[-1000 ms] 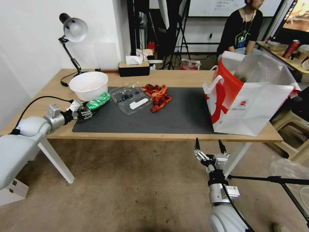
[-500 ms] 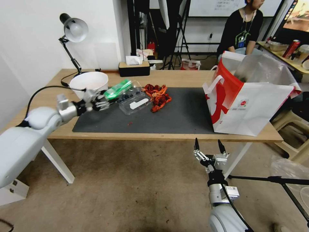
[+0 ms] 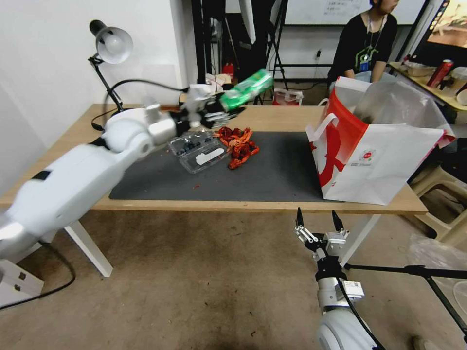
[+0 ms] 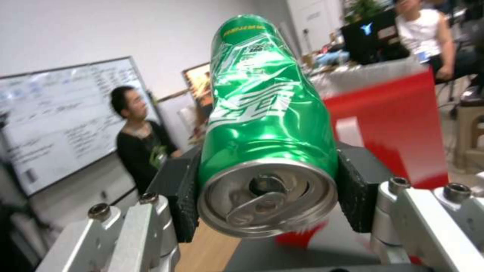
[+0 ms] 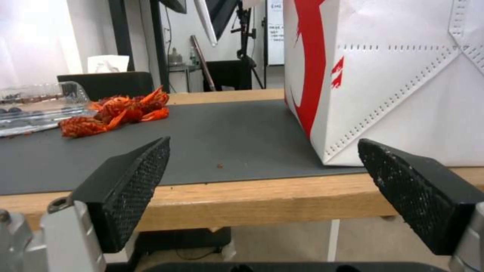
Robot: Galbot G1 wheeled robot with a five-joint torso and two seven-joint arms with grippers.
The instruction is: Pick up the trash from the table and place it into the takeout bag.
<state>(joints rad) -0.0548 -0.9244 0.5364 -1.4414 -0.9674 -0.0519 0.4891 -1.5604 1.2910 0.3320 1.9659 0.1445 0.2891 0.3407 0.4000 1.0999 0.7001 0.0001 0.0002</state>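
Observation:
My left gripper (image 3: 224,106) is shut on a crushed green can (image 3: 247,88), held in the air above the table's back edge, left of the takeout bag. Up close, its black pads clamp the can (image 4: 267,124) near its opened top. The white and red takeout bag (image 3: 379,160) stands open at the right end of the dark mat (image 3: 272,170). Red shells (image 3: 238,143) and a clear clamshell (image 3: 199,150) lie on the mat. My right gripper (image 3: 316,218) is open, fingers up, below the table's (image 3: 272,114) front edge, facing the bag's (image 5: 403,83) corner.
A desk lamp (image 3: 111,46) stands at the table's back left. A black tissue box (image 5: 106,83) sits at the back edge. A beige stool (image 3: 438,194) and a black tripod leg (image 3: 418,272) lie to the right. A person (image 3: 369,39) sits behind the bag.
My left arm has lifted the green can off the mat's left end and swung it up and to the right, toward the bag. The right arm has stayed still.

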